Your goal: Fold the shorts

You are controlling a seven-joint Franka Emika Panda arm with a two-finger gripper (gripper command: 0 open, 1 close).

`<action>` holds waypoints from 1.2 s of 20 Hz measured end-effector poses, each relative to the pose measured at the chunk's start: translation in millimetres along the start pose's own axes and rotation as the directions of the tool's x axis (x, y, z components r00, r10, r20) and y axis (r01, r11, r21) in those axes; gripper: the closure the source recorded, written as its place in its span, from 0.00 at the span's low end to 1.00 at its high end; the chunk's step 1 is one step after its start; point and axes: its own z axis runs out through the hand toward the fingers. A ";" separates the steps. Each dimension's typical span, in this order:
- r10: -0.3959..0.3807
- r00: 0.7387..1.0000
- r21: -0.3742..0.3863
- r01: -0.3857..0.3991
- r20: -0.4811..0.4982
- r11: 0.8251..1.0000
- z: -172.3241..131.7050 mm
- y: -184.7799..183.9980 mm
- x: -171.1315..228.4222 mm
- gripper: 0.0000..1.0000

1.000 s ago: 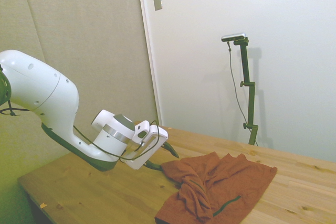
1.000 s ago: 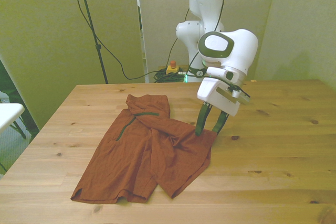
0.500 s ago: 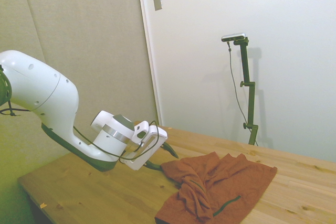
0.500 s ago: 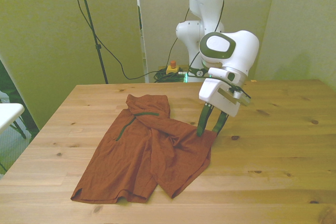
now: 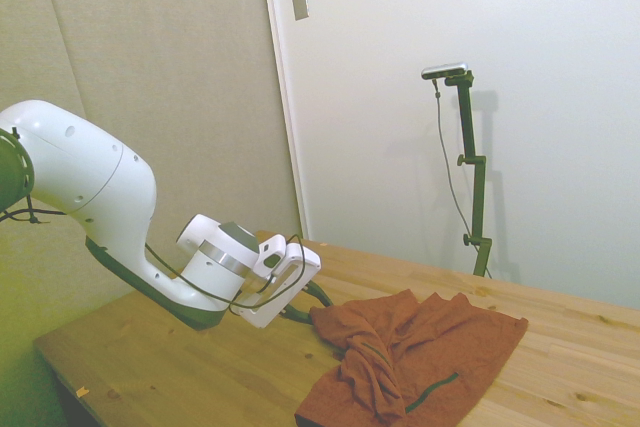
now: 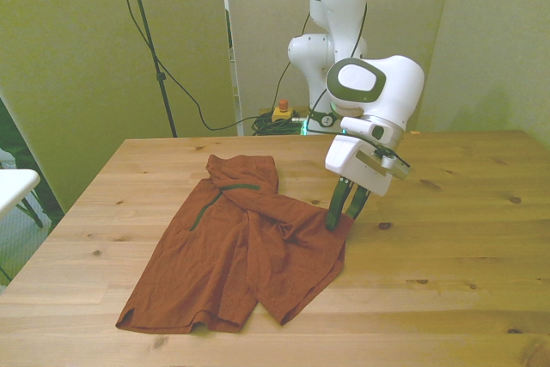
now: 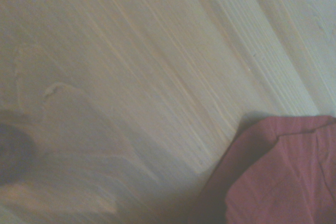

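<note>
The shorts [image 6: 245, 247] lie spread and wrinkled on the wooden table [image 6: 447, 281], toward the front view's left, with one leg folded over the middle and the dark zipper pocket [image 6: 206, 204] facing up; the gripper [image 6: 342, 217] slants down onto the corner of the fabric at the front view's right, its dark fingers [image 6: 335, 209] partly closed but still apart, not yet pinching that corner; in the side view the gripper [image 5: 314, 307] meets the nearest edge of the shorts [image 5: 420, 357]; the wrist view shows blurred wood grain [image 7: 131, 87] and one rust-orange corner [image 7: 283, 177].
</note>
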 end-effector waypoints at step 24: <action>0.303 0.946 0.052 -0.310 0.116 0.949 -1.8 85.6 77.0 1.00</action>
